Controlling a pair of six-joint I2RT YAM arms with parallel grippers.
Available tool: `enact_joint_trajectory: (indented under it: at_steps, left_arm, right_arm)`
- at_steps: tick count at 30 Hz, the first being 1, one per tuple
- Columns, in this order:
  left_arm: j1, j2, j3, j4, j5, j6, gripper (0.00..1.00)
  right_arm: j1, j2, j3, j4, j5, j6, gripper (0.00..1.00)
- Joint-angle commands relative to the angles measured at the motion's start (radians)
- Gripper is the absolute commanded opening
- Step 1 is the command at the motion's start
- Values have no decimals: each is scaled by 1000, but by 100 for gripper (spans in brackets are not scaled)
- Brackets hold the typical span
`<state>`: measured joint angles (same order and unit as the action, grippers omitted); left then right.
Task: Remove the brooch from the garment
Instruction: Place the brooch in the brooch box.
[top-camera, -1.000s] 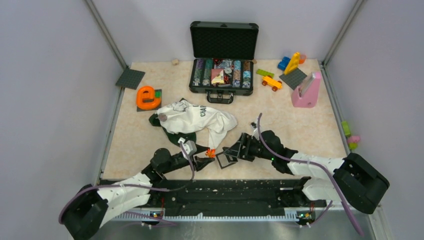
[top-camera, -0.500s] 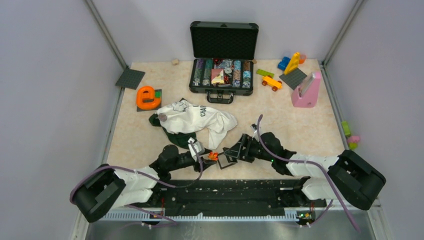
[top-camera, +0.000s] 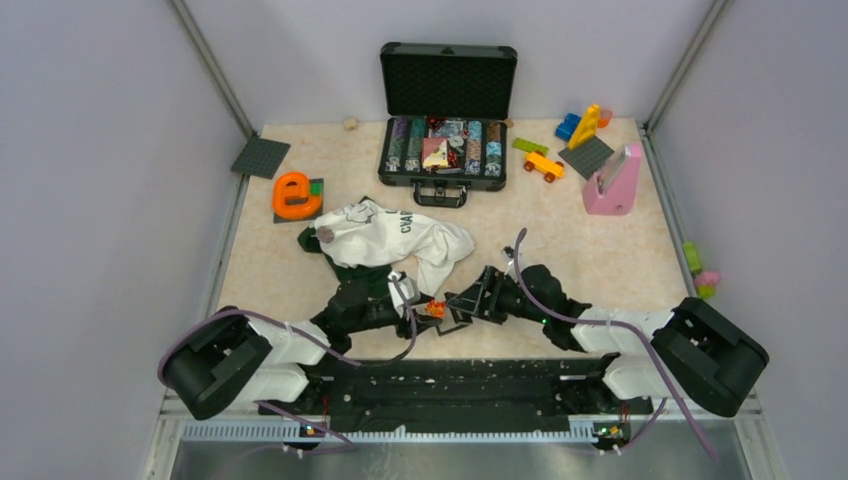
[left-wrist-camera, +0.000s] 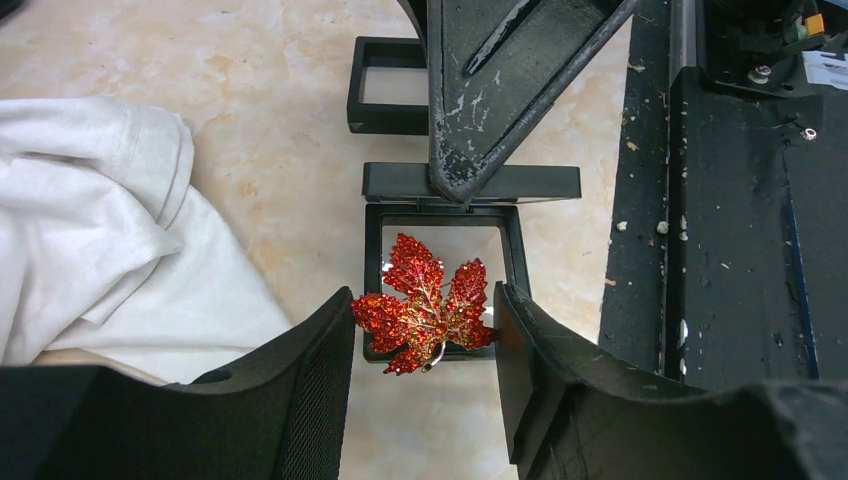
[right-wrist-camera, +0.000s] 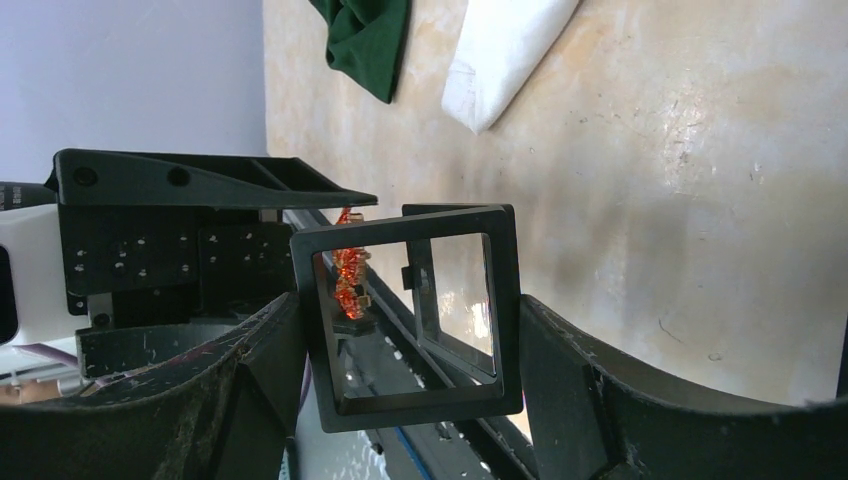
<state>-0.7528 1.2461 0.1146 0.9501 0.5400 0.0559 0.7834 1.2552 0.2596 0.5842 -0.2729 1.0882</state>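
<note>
The brooch (left-wrist-camera: 425, 312), a glittering orange-red maple leaf, sits pinched in the left gripper (top-camera: 424, 309), low over the near part of the table (top-camera: 610, 250). In the left wrist view its outer tips touch the inner faces of both black fingers (left-wrist-camera: 300, 390), which stand narrowly set with only the leaf between them. It is clear of the garment (top-camera: 395, 240), a crumpled white piece with dark green cloth under its near edge; the closest white fold lies on the table just left of the left finger, apart from the pin. Directly behind the brooch is a black square frame (right-wrist-camera: 503, 310), gripped by the right gripper (right-wrist-camera: 410, 330), whose fingers (right-wrist-camera: 600, 400) press on its two opposite sides. The frame looks like two hinged halves standing roughly at a right angle (a clear pane seems to fill each opening, though the glare makes that hard to confirm). From the right wrist view the brooch appears edge-on, a thin red strip just beyond the frame's far side. In the top view the two grippers meet tip to tip, near the base rail. Farther back stand an open black case (top-camera: 445, 110) and an orange letter "e" (top-camera: 292, 195), both well apart from the grippers.
</note>
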Motion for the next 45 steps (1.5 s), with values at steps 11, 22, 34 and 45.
enact_joint_trajectory:
  at_steps: [11,22,34,45]
  left_arm:
    - [-11,147,114,88,52,39,27]
    - [-16,264,132,168,81,32,27]
    - [-24,295,176,36,60,91,26]
    - [-34,272,147,38,-17,96,26]
  right_arm:
    - [5,62,-7,104,33,17,39]
    - [-11,104,-20,160,24,26,39]
    - [-16,125,-22,184,21,29,38]
    - [-25,108,-34,171,32,31,38]
